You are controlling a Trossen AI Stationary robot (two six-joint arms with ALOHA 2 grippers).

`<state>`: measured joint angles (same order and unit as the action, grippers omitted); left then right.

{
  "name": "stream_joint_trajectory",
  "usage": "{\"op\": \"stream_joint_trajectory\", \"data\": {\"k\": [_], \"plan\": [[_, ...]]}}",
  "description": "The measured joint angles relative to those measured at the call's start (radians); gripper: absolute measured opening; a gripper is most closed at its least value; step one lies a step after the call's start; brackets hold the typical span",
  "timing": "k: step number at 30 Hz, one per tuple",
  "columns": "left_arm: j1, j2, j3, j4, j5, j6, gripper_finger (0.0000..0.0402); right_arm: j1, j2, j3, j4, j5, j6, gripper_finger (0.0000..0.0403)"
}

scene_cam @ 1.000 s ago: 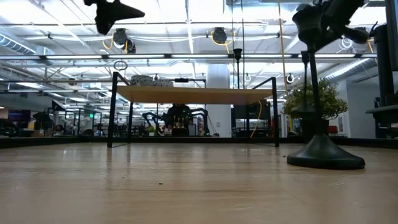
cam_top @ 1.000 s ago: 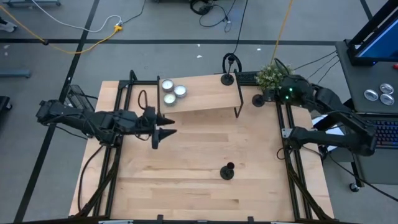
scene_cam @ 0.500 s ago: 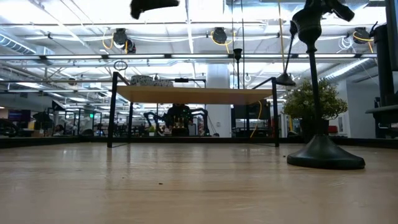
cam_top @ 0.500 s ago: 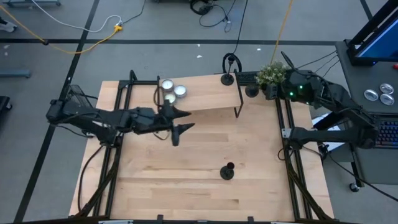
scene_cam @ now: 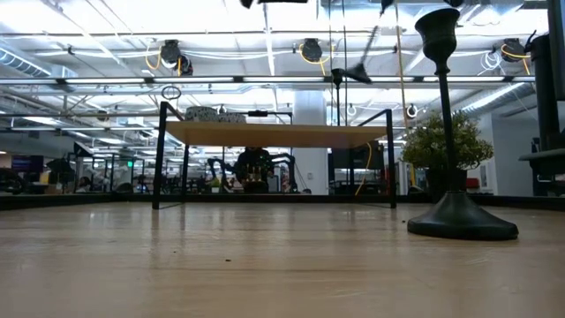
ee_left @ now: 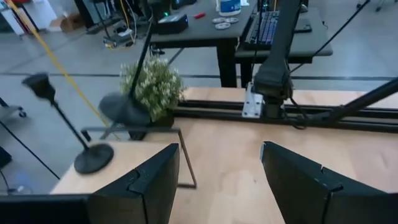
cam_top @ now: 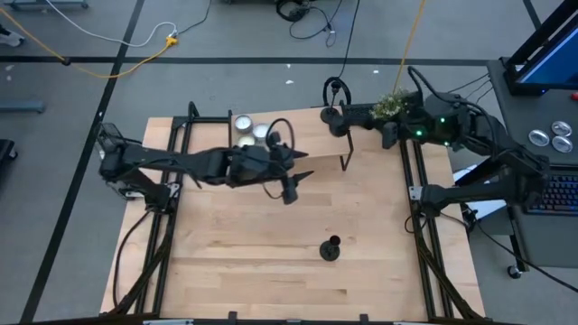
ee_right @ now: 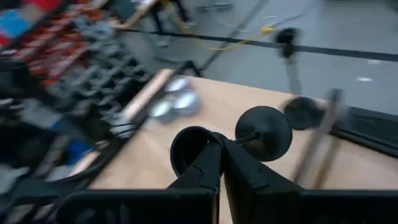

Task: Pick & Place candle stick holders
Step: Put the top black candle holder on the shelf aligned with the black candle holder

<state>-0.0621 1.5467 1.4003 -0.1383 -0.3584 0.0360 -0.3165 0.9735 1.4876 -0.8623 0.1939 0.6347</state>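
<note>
Three black candlestick holders show. One stands on its round base on the table near the front. One stands on the raised wooden shelf's far right corner. My right gripper is shut on the third holder above the shelf's right end. My left gripper is open and empty over the table's middle, just in front of the shelf. My right gripper pinches the holder's upper end between its two fingers, where the thin stem meets the cup. The fingers come level from the table's right side. The holder is lifted clear and tilted, its round base lowest and toward the table's left.
The wooden shelf on thin black legs stands at the table's far side, with three white tealights at its left end. A small green plant stands at the far right corner. Black frame rails run along both table sides.
My left gripper has gone toward the table's right edge, from the left side to the middle, staying open. My right gripper has carried its holder up and toward the table's left, from beside the plant to above the shelf's right end; the holder now hangs more tilted.
</note>
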Motion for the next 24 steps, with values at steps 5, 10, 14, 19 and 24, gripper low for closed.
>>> {"op": "stream_joint_trajectory", "data": {"k": [5, 10, 14, 19, 24], "plan": [[0.022, 0.082, 0.114, -0.003, -0.008, 0.056, 0.0234, 0.047, 0.019, 0.0, 0.025, -0.043, -0.003, 0.0], [0.05, 0.155, 0.214, -0.013, -0.01, 0.086, 0.0234, 0.089, 0.04, 0.0, 0.029, -0.061, -0.001, 0.0], [0.061, 0.212, 0.289, -0.061, -0.003, 0.094, 0.0234, 0.115, 0.051, 0.0, 0.048, -0.086, 0.0, 0.0], [0.058, 0.278, 0.361, -0.077, 0.001, 0.135, 0.0234, 0.134, 0.058, 0.0, 0.078, -0.12, 0.005, 0.0], [0.059, 0.318, 0.404, -0.077, -0.008, 0.143, 0.0234, 0.165, 0.065, 0.0, 0.085, -0.121, 0.008, 0.0]]}}
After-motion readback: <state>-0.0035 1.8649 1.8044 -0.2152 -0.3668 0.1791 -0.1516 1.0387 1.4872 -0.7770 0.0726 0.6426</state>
